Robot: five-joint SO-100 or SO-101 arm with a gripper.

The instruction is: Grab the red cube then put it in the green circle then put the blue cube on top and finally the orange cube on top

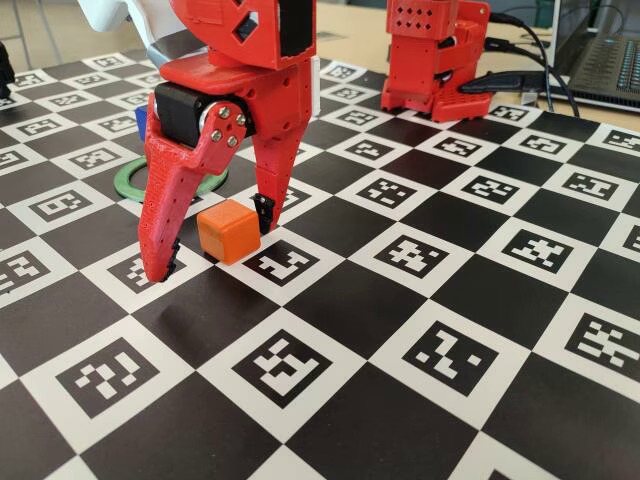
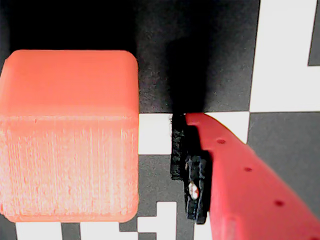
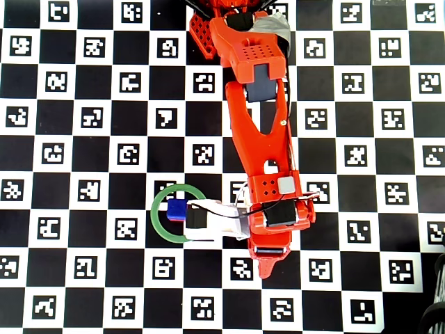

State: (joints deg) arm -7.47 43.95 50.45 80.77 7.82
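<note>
Taking the orange cube (image 1: 228, 231) as the landmark in the fixed view: to its far left and behind, the green circle (image 1: 131, 187) is lying flat on the checkered marker board (image 1: 420, 330), with a sliver of the blue cube (image 1: 141, 122) peeking out behind the arm. The overhead view is showing the blue cube (image 3: 175, 209) inside the green circle (image 3: 161, 221); the red cube is not showing anywhere, presumably sitting beneath the blue one.

The gripper (image 1: 210, 245) is straddling the orange cube with its jaws spread wide and nothing held. One fingertip is standing well to the left of the cube, the other is sitting just beside its right rear corner, seemingly near contact.

The risk, as I judge it: the cube is lying off-centre in the gap, so the closing left finger may be sweeping it sideways or twisting it, giving a skewed grip. A crooked hold could then topple the stack at placement.

The arm is reaching forward over the board from its base (image 1: 435, 60), wrist pitched steeply down, fingertips almost touching the board.
</note>
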